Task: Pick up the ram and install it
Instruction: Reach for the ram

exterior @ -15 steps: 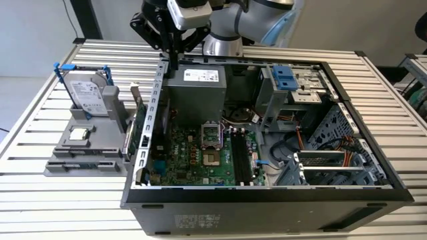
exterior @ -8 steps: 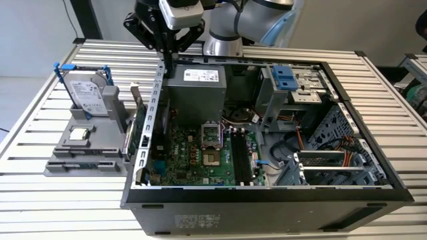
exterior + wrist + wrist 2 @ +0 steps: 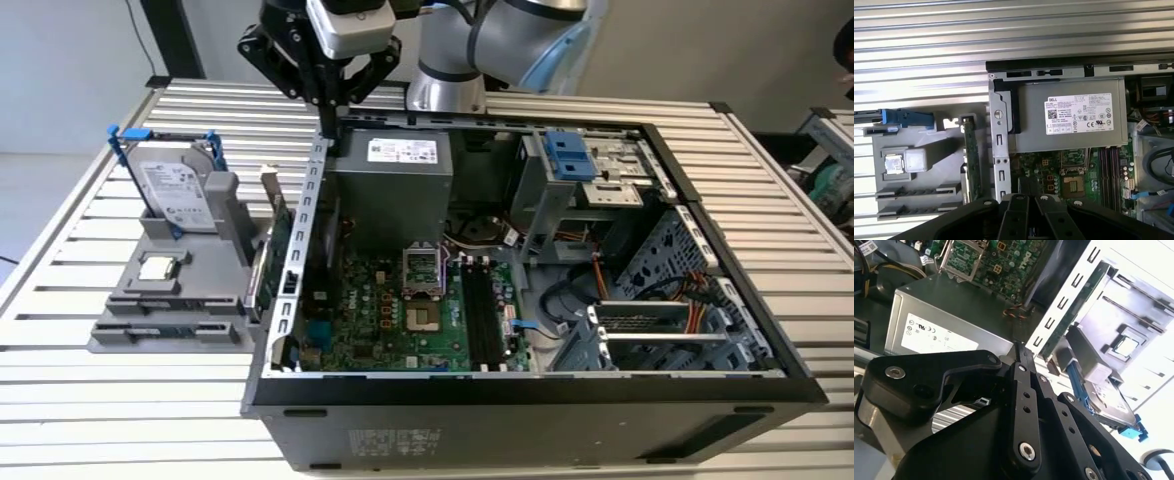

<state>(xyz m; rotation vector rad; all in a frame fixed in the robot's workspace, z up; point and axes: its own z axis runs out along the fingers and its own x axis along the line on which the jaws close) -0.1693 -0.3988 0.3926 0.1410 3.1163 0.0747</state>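
Note:
The ram (image 3: 282,262) is two narrow sticks standing on edge in the grey holder (image 3: 167,325), in the long dark slots along its front edge. Both wrist views show the ram (image 3: 1074,310) (image 3: 972,155) too. My gripper (image 3: 328,112) hangs above the case's rear corner on the exterior view's left, over the edge of the silver power supply (image 3: 390,185). Its black fingers (image 3: 1021,352) are shut with nothing between them. It is well above the ram and not touching it. The dark memory slots (image 3: 481,312) lie on the motherboard inside the case.
The holder also carries a silver hard drive with blue rails (image 3: 171,180) and a small square processor chip (image 3: 159,267). The case wall (image 3: 315,215) rises between holder and motherboard. Drive cages and cables (image 3: 627,290) occupy the case on the exterior view's right. All stands on a slatted table (image 3: 80,400).

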